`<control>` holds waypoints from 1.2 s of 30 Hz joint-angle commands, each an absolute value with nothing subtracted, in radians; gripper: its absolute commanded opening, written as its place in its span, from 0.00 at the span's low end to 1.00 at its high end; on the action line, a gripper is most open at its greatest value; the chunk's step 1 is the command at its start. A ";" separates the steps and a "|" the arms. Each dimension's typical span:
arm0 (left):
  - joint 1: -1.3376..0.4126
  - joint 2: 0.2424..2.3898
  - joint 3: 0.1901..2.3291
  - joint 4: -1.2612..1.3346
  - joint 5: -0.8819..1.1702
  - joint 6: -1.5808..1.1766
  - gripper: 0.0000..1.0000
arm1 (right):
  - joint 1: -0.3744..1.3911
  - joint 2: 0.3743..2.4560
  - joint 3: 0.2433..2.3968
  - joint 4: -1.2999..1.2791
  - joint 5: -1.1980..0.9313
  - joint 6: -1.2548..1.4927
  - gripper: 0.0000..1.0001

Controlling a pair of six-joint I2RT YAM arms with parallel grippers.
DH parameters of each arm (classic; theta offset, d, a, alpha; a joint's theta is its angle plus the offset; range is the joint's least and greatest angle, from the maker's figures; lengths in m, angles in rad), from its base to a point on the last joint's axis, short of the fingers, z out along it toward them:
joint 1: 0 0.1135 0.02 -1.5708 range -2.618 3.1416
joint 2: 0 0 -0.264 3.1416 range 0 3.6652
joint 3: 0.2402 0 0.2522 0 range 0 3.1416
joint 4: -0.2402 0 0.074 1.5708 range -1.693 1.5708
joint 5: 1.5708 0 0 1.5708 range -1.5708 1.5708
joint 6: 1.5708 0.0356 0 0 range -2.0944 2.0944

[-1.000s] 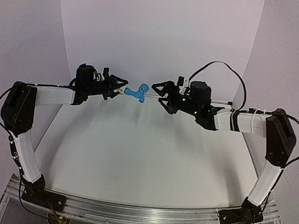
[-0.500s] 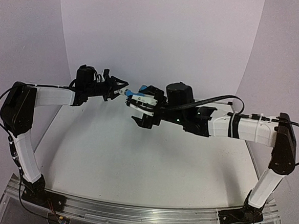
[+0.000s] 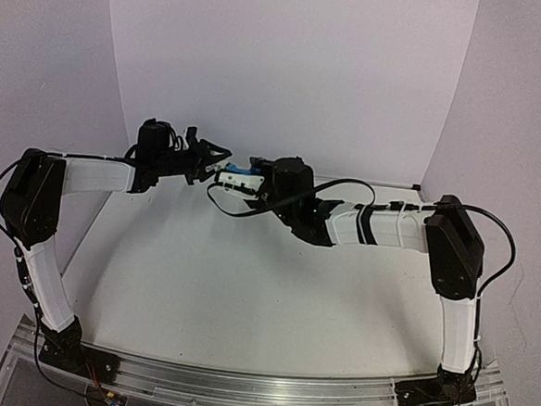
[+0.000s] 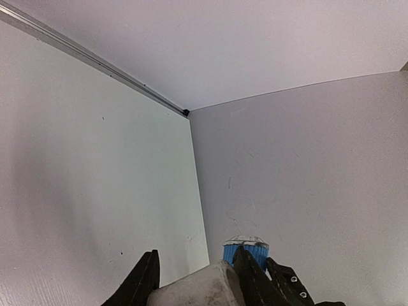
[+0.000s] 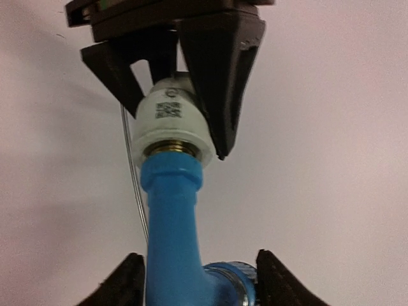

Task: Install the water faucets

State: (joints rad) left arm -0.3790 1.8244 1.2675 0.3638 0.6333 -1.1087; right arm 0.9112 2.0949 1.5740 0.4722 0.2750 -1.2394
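Above the back of the table, the blue tap [image 3: 243, 173] is joined end to end with the white pipe fitting [image 3: 222, 175]. My left gripper [image 3: 215, 169] is shut on the fitting. In the right wrist view the fitting [image 5: 169, 121] sits between the left arm's black fingers [image 5: 220, 76], with a brass ring where the tap [image 5: 169, 236] enters it. My right gripper [image 5: 204, 280] has closed on the tap's lower body and knob, a finger against each side. The left wrist view shows the fitting [image 4: 204, 287] between my left gripper's [image 4: 197, 284] fingers and a blue ribbed cap [image 4: 245, 250] behind.
The white table [image 3: 246, 285] lies below both arms, with pale backdrop walls [image 3: 289, 65] behind and at the sides. A black cable [image 3: 222, 204] loops under the right wrist. The metal rail [image 3: 258, 388] with both bases runs along the near edge.
My right arm swung left to the tap and its wide-open jaws closed around it. The left arm and the fitting stayed where they were.
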 commanded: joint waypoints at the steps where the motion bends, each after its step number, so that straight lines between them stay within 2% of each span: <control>1: -0.380 1.766 1.290 0.432 0.647 -1.114 0.00 | 0.916 2.063 1.649 0.453 0.336 -0.949 0.26; 3: -0.381 1.772 1.295 0.433 0.652 -1.115 0.00 | 0.916 2.045 1.686 0.313 0.302 -0.728 0.14; 6: -0.380 1.781 1.306 0.433 0.652 -1.112 0.00 | 0.913 2.023 1.762 0.098 0.144 -0.347 0.07; 8: -0.379 1.788 1.314 0.432 0.653 -1.111 0.00 | 0.884 1.992 1.773 0.044 -0.058 -0.022 0.00; 10: -0.379 1.792 1.320 0.431 0.656 -1.111 0.00 | 0.818 1.967 1.756 0.077 -0.311 0.356 0.00; 12: -0.379 1.795 1.321 0.431 0.655 -1.111 0.00 | 0.748 1.978 1.713 0.260 -0.546 0.826 0.00; 14: -0.379 1.798 1.321 0.431 0.653 -1.112 0.00 | 0.709 2.003 1.664 0.547 -0.685 1.230 0.00; 17: -0.379 1.798 1.321 0.430 0.654 -1.113 0.00 | 0.701 2.071 1.632 0.916 -0.716 1.726 0.00; 19: -0.379 1.795 1.321 0.429 0.652 -1.114 0.00 | 0.702 2.102 1.645 1.075 -0.709 1.879 0.00; 21: -0.380 1.790 1.318 0.429 0.650 -1.114 0.00 | 0.696 2.086 1.628 1.097 -0.713 1.872 0.11; 24: -0.379 1.783 1.316 0.428 0.649 -1.114 0.00 | 0.684 1.986 1.512 0.984 -0.699 1.675 0.48; 25: -0.379 1.781 1.315 0.428 0.649 -1.112 0.00 | 0.682 1.958 1.481 0.916 -0.683 1.573 0.58; 27: -0.379 1.773 1.312 0.425 0.650 -1.109 0.00 | 0.682 1.856 1.391 0.762 -0.627 1.335 0.71; 30: -0.379 1.766 1.307 0.421 0.645 -1.104 0.00 | 0.688 1.715 1.293 0.535 -0.516 1.009 0.86; 33: -0.380 1.766 1.306 0.420 0.647 -1.104 0.00 | 0.696 1.613 1.224 0.470 -0.466 0.657 0.94; 36: -0.379 1.769 1.308 0.419 0.653 -1.104 0.00 | 0.734 1.566 1.289 0.202 -0.372 0.162 0.95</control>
State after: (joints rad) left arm -0.3805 1.8133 1.3006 0.3882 0.6350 -1.1064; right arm 0.6908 1.6439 1.2461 0.4882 -0.5186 0.8671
